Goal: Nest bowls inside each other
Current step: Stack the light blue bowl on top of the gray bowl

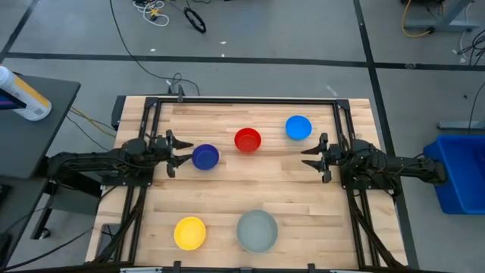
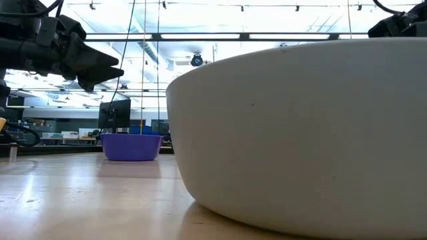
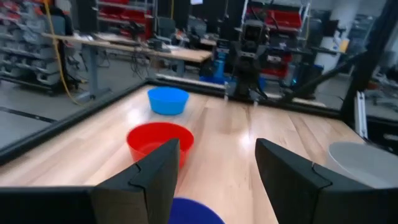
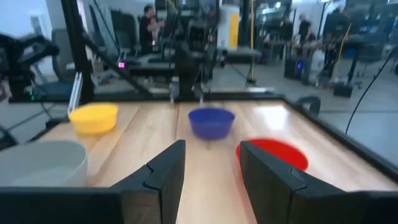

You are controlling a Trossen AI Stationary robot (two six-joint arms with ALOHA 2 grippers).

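Note:
Five bowls stand apart, upright on the wooden table. The dark blue bowl sits just in front of my left gripper, which is open and held level above the table at its left side. The red bowl and light blue bowl lie toward the far side. The yellow bowl and grey bowl sit near the front edge. My right gripper is open and level at the right side, holding nothing.
A dark metal frame borders the tabletop. The grey bowl fills most of the low view. Bare wood lies between the two grippers at the table's middle.

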